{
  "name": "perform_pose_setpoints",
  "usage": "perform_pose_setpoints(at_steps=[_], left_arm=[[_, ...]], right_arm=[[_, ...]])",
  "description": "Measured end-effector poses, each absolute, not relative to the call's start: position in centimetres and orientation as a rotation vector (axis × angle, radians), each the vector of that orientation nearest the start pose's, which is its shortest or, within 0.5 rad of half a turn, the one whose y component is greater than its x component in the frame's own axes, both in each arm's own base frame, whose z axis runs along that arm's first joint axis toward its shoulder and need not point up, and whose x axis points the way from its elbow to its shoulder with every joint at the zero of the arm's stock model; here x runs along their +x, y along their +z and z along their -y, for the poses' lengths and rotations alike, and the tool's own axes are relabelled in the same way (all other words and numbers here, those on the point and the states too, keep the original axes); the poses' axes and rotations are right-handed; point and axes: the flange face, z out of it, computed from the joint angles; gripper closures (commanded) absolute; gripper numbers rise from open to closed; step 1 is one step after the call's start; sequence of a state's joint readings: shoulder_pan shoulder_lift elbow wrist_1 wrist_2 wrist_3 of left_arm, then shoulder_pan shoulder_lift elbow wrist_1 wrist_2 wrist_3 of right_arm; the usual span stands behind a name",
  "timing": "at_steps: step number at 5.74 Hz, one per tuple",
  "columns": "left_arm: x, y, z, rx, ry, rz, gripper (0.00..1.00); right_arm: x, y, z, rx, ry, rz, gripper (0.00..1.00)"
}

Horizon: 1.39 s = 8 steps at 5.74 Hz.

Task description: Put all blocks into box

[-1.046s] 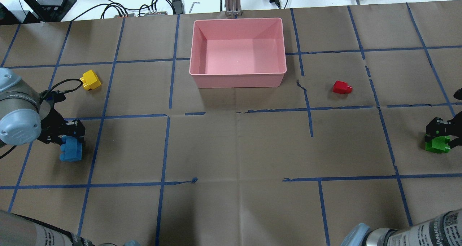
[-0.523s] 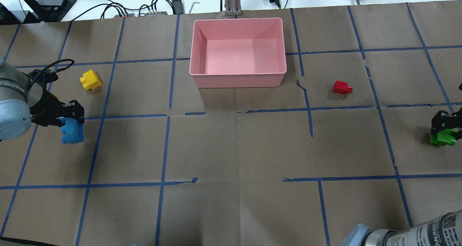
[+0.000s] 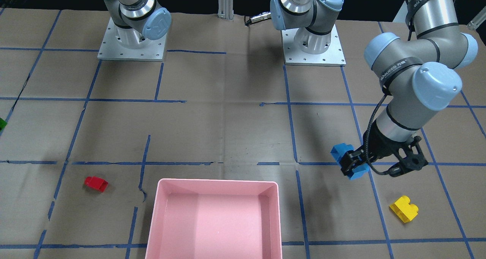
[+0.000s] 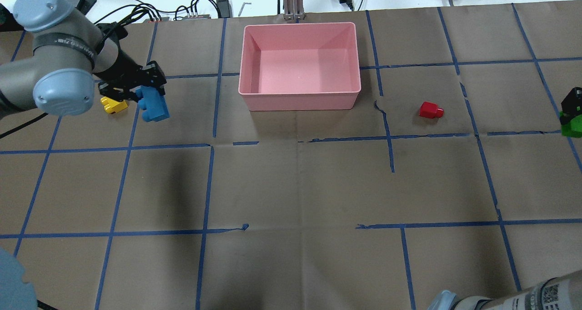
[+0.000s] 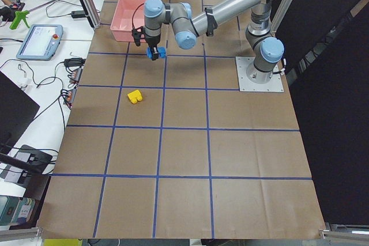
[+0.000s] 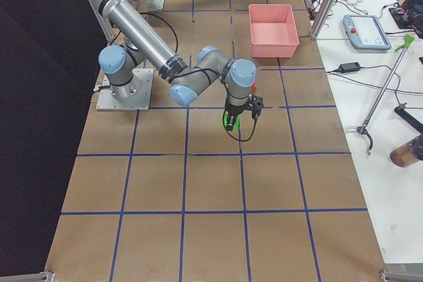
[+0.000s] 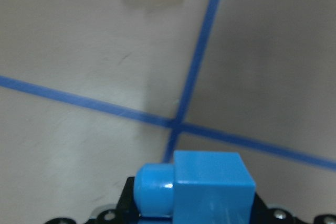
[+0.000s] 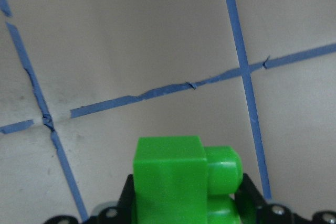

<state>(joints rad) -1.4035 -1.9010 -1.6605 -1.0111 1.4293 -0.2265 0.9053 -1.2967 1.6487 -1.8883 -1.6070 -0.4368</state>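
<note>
Overhead exterior view: the left hand (image 4: 146, 88) pinches the blue block (image 4: 154, 108) around its middle, its two fingers pressed against the block's sides, and the rest of the block sticks out past the fingertips. The block hangs off the table (image 4: 295, 187), to the left of the box (image 4: 300, 102) and outside it. In this view it sits just beside the yellow block (image 4: 112, 105), which lies on the table partly behind the hand. The exterior left view shows these two apart, with the blue one nearer the box.

At the right edge of the overhead view the right hand (image 4: 572, 112) grips the green block (image 4: 573, 127), well apart from the box. The right wrist-mounted view confirms the pinch: the green block fills the space between the fingers, studs pointing to one side, with the taped table below it. The red block (image 4: 430, 110) lies on the table between the box and the right hand, touching neither.

All four blocks are outside the box, which stands upright at the far side of the table.
</note>
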Motion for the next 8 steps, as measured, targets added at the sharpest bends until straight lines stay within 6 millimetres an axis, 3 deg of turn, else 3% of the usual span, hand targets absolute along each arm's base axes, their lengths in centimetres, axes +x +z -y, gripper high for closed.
perform_pose_setpoints(at_steps=[1,2,3,4,6,7,8], left_arm=[[-11.3,32.8,66.7,-0.763,-0.249,-3.256,0.91],[-18.0,32.9,70.1,-0.883,-0.268,-3.27,0.75],[-23.9,31.8,72.3,-0.979,-0.262,-3.273,0.46],[-27.7,30.3,73.1,-1.02,-0.242,-3.273,0.01],[-29.7,28.9,73.3,-1.021,-0.218,-3.28,0.01],[-29.7,28.9,73.2,-0.994,-0.221,-3.286,0.01],[-28.2,29.3,73.1,-0.897,-0.239,-3.292,0.01]], right_arm=[[-23.2,37.5,56.0,0.305,0.087,-3.137,0.47],[-20.2,40.1,57.8,0.272,0.09,-3.142,0.47],[-17.5,41.1,58.9,0.247,0.088,-3.145,0.47],[-14.9,41.4,59.7,0.198,0.082,-3.149,0.47],[-9.5,41.2,61.4,0.108,0.054,-3.162,0.48],[-6.4,40.6,62.8,0.115,0.034,-3.166,0.48],[-2.8,40.2,64.2,0.13,0.015,-3.169,0.48]])
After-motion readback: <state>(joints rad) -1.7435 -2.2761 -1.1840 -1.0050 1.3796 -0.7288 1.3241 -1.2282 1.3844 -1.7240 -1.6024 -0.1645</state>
